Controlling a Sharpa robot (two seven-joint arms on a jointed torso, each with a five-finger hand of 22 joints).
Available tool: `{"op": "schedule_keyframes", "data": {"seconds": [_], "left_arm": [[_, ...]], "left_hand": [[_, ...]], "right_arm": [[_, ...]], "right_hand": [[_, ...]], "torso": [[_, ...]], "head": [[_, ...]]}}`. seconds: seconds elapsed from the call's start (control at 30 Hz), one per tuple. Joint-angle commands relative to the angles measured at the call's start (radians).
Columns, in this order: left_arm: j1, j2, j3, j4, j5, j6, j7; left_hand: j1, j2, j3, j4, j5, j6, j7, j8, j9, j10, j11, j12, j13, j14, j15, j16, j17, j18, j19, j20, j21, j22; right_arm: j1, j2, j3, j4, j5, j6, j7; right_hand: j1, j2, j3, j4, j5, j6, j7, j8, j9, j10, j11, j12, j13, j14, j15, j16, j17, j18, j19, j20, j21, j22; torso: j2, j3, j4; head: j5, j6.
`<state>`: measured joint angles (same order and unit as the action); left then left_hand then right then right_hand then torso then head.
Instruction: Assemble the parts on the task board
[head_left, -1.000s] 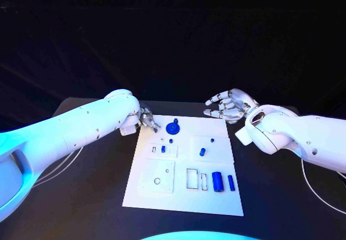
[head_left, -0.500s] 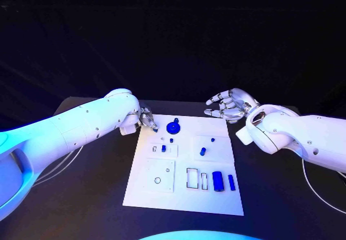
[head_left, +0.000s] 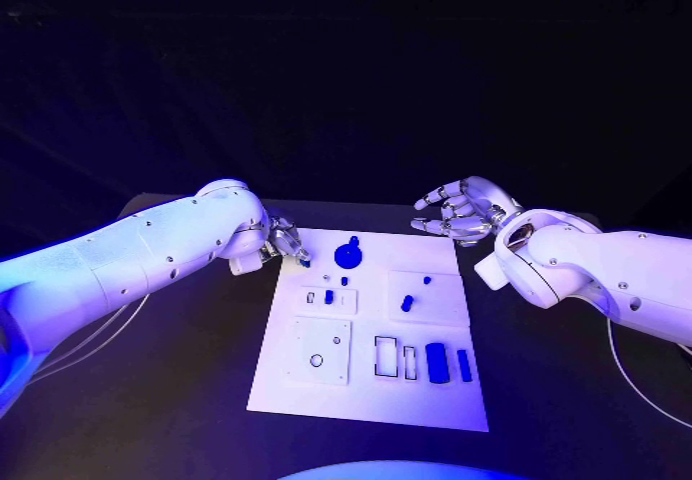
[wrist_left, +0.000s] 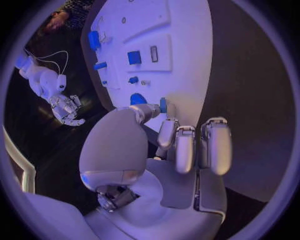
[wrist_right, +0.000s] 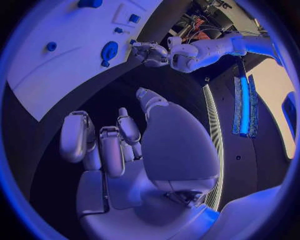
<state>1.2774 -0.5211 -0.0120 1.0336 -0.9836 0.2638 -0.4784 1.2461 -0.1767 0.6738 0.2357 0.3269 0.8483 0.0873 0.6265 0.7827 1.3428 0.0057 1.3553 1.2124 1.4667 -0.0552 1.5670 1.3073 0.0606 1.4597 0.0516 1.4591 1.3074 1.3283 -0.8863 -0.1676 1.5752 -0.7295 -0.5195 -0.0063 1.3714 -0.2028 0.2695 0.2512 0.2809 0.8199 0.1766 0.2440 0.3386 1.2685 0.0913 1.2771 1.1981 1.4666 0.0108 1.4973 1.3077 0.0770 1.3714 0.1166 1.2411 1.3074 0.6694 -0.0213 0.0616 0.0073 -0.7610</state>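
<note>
The white task board (head_left: 368, 400) lies in the middle of the black table. My left hand (head_left: 281, 243) hovers at its far left corner and pinches a small blue part (wrist_left: 163, 105) between thumb and a finger; the other fingers (wrist_left: 212, 145) are curled beside it. A round blue part (head_left: 346, 253) stands on the board just right of that hand. My right hand (head_left: 459, 212) floats beyond the board's far right corner, fingers loosely bent and apart, holding nothing. Small blue pieces (head_left: 405, 303) and a blue cylinder (head_left: 434, 362) lie on the board, the cylinder beside the empty rectangular recesses.
A blue bar (head_left: 463, 364) lies beside the cylinder near the board's right edge. A white square plate (head_left: 319, 352) with holes sits at the board's near left. Bare black table (head_left: 188, 380) flanks the board on both sides.
My left hand has drawn slightly left, away from the round blue part, still pinching the small blue part. The right hand has stayed put.
</note>
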Motion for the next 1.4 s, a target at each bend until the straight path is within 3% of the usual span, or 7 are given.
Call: {"op": "schedule_keyframes", "data": {"seconds": [0.03, 0.37, 0.63, 0.93, 1.2, 1.4], "left_arm": [[0.002, -0.037, 0.002, 0.066, 0.089, -0.036, 0.013], [0.002, -0.136, 0.004, 0.239, 0.094, -0.102, 0.020], [-0.002, -0.169, -0.003, 0.314, 0.018, -0.159, 0.029], [-0.023, -0.181, -0.011, 0.355, -0.048, -0.162, 0.018], [-0.038, -0.181, -0.023, 0.369, -0.062, -0.150, 0.003], [-0.044, -0.183, -0.025, 0.373, -0.075, -0.137, -0.009]], "left_hand": [[-0.012, 0.001, 0.173, -0.168, 0.006, 0.012, -0.005, 0.008, 0.076, 0.007, 0.000, 0.005, 0.002, 0.104, 0.001, 0.004, 0.263, -0.009, 0.006, 0.003, 0.004, 0.020], [-0.031, -0.008, 0.192, -0.179, 0.014, 0.022, -0.008, 0.014, 0.083, 0.016, -0.003, 0.009, 0.007, 0.104, -0.002, 0.004, 0.263, -0.011, 0.010, 0.000, 0.008, 0.028], [-0.041, -0.014, 0.202, -0.184, 0.019, 0.028, -0.011, 0.017, 0.087, 0.023, -0.006, 0.011, 0.010, 0.104, -0.004, 0.004, 0.263, -0.012, 0.012, -0.002, 0.010, 0.032], [-0.053, -0.021, 0.209, -0.187, 0.023, 0.033, -0.014, 0.020, 0.091, 0.027, -0.009, 0.012, 0.011, 0.104, -0.006, 0.004, 0.263, -0.012, 0.012, -0.004, 0.010, 0.033], [-0.054, -0.022, 0.210, -0.187, 0.023, 0.034, -0.015, 0.021, 0.091, 0.023, -0.009, 0.007, 0.003, 0.104, -0.007, 0.004, 0.263, -0.012, 0.012, -0.005, 0.010, 0.033], [-0.056, -0.022, 0.211, -0.187, 0.024, 0.034, -0.015, 0.021, 0.091, 0.023, -0.009, 0.006, 0.002, 0.104, -0.007, 0.004, 0.263, -0.012, 0.012, -0.005, 0.010, 0.033]], "right_arm": [[-0.001, -0.003, 0.000, 0.001, -0.009, 0.012, 0.009], [-0.001, -0.008, 0.000, 0.000, -0.009, 0.012, 0.009], [-0.001, -0.010, -0.001, -0.001, -0.009, 0.011, 0.009], [-0.002, -0.011, -0.001, -0.001, -0.009, 0.012, 0.009], [-0.003, -0.012, -0.001, -0.001, -0.009, 0.012, 0.009], [-0.003, -0.013, -0.001, -0.001, -0.009, 0.012, 0.010]], "right_hand": [[0.010, 0.000, -0.001, 0.007, 0.000, 0.005, -0.005, 0.005, -0.002, 0.001, -0.005, 0.005, 0.001, 0.059, 0.000, -0.003, 0.075, 0.007, -0.003, -0.001, -0.006, 0.008], [0.010, 0.000, -0.001, 0.008, 0.000, 0.005, -0.005, 0.005, -0.002, 0.001, -0.005, 0.005, 0.001, 0.059, 0.000, -0.003, 0.074, 0.007, -0.003, -0.001, -0.006, 0.008], [0.010, 0.000, -0.001, 0.008, 0.000, 0.005, -0.005, 0.005, -0.002, 0.001, -0.005, 0.005, 0.001, 0.059, 0.000, -0.003, 0.074, 0.007, -0.003, -0.001, -0.006, 0.008], [0.009, 0.000, -0.001, 0.009, 0.000, 0.005, -0.005, 0.005, -0.002, 0.000, -0.005, 0.004, -0.001, 0.059, 0.000, -0.003, 0.074, 0.007, -0.004, -0.001, -0.008, 0.007], [0.009, 0.000, -0.001, 0.009, 0.000, 0.005, -0.005, 0.005, -0.002, 0.000, -0.005, 0.004, -0.001, 0.059, 0.000, -0.003, 0.074, 0.007, -0.004, -0.001, -0.008, 0.007], [0.009, 0.000, -0.001, 0.009, 0.000, 0.005, -0.005, 0.005, -0.002, 0.000, -0.005, 0.004, -0.001, 0.059, 0.000, -0.003, 0.074, 0.007, -0.004, -0.001, -0.008, 0.007]], "torso": [[-0.001, -0.0009, 0.0014], [-0.004, -0.0023, 0.0066], [-0.003, -0.0019, 0.0071], [-0.002, -0.0019, 0.0052], [-0.002, -0.0012, 0.0053], [-0.002, -0.0006, 0.0050]], "head": [[0.001, -0.001], [-0.003, -0.007], [0.000, -0.008], [0.005, -0.013], [0.006, -0.017], [0.007, -0.019]]}}
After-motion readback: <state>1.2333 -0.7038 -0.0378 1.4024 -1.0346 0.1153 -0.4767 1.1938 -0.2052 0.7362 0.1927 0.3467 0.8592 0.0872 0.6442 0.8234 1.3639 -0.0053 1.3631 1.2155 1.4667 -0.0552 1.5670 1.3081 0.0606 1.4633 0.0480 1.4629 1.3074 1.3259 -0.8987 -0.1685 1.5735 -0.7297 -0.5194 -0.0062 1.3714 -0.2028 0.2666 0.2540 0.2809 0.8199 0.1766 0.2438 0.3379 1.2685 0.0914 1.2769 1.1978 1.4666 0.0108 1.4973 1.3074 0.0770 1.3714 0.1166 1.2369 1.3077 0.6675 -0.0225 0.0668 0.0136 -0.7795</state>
